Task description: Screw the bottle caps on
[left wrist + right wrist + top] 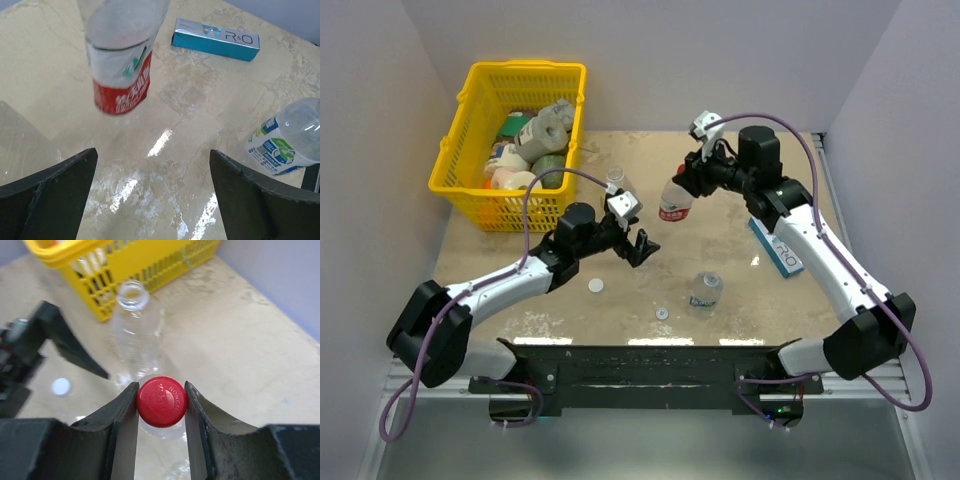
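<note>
Clamping the red cap (161, 402) between its two jaws, our right end effector (161, 386) sat squarely over the neck of the red-labelled bottle (674, 203). The cap hid the bottle's mouth from the wrist view, but the threads had caught. Our left end effector (152, 151) stood with its jaws spread wide, near the foot of that bottle but gripping nothing, and from overhead the bottle looked tilted. We judged this to be the setting down of the bottle, carried by its fitted cap. To do it well, we reckoned the right end effector should keep its hold on the cap, the bottle should be stood level on the bench before any release, and the jaws should only then open. Further out, the squarish unlabelled bottle (135, 335) stood open-mouthed near the yellow basket (525, 68), and the short blue-labelled bottle (705, 290) stood toward the near side of the bench (630, 290). The white cap (595, 285) and the ringed pale cap (662, 313) lay loose on the bench, not yet fitted.
</note>
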Robot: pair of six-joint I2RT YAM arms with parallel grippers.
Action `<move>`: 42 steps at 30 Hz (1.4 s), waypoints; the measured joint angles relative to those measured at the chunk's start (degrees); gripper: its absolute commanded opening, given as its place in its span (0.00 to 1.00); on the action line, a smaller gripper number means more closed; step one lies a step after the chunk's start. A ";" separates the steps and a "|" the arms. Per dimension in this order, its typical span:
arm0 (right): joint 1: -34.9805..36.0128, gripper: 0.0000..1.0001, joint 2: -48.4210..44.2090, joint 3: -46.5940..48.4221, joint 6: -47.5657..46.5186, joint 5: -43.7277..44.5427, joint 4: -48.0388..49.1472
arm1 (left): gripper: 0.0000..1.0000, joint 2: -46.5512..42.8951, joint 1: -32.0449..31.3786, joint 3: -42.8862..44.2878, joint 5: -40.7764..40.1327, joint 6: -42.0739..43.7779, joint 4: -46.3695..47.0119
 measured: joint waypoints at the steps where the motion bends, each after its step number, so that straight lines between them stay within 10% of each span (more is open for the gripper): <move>1: -0.35 0.00 -1.05 -1.66 -1.01 2.01 0.94 | 1.00 -0.72 0.00 -0.33 -0.02 0.02 -0.98; 22: -9.64 0.06 1.79 -14.32 -3.43 19.69 16.65 | 0.99 -4.02 0.00 -0.50 0.02 0.00 -6.80; 42: -9.62 0.63 3.78 -16.63 -2.19 22.53 20.35 | 0.99 -4.02 0.00 -0.50 0.04 0.02 -6.95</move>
